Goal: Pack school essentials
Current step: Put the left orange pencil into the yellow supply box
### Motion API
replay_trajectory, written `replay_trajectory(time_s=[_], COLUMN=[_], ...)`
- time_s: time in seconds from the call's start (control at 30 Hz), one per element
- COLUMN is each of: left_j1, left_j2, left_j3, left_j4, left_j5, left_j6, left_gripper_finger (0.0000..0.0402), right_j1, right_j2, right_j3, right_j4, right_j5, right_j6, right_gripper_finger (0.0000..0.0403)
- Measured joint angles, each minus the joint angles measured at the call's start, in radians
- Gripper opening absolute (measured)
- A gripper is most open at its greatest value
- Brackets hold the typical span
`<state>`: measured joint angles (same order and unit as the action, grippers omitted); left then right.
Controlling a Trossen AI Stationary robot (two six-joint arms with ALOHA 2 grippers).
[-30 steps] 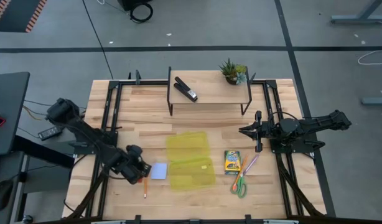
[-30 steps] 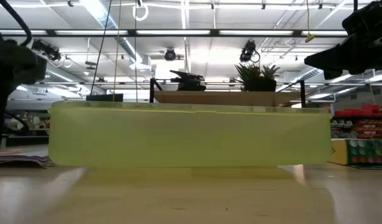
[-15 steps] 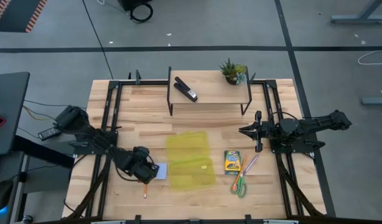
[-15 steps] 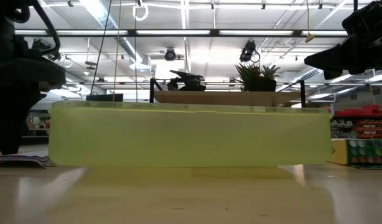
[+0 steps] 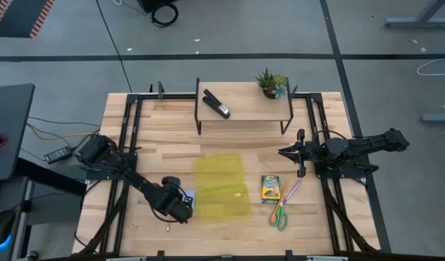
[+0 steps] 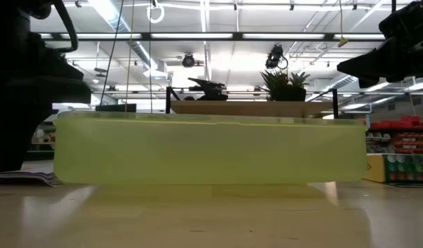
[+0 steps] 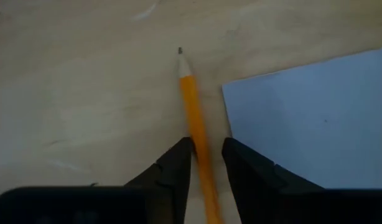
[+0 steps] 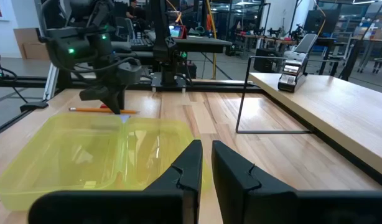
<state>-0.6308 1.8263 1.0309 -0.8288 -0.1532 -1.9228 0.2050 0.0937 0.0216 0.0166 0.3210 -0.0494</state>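
Left claw down at the tabletop. My two fingers straddle the orange pencil, one on each side of its shaft, still closing on it. The pencil lies flat on the wood, its point aimed away from me, past my fingertips.

Just beside the pencil, off one finger: the pale blue notepad, flat on the table, its near edge running almost parallel to the pencil with a thin strip of wood between.

From above, my left claw sits at the open yellow case, just off its side, covering most of the notepad.

Beyond the far side of the case: the crayon box, then the purple pen and the green-handled scissors, grouped close together, all flat.

Farther on, my right claw hangs above the table, fingers clenched with only a slit between them, nothing in them. It points across the case toward my left arm.

Farthest from both claws: the raised shelf with the black stapler and a small potted plant.
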Motion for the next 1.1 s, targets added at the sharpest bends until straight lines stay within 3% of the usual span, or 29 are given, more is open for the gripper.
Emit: replay_trajectory(time_s=[0.4, 1.1], left_j1=[-0.002, -0.001], left_j2=[0.0, -0.062], left_j3=[-0.018, -0.029], left_j4=[0.022, -0.079], left_j5=[-0.02, -0.078], left_j6=[0.049, 0.059], left_gripper_finger=[0.0014, 0.0001], right_j1=[0.0, 0.0], right_j2=[0.0, 0.0], right_j3=[0.0, 0.0], right_j4=[0.0, 0.0], right_j5=[0.0, 0.0], right_j6=[0.0, 0.0], right_gripper_finger=[0.0042, 0.0042])
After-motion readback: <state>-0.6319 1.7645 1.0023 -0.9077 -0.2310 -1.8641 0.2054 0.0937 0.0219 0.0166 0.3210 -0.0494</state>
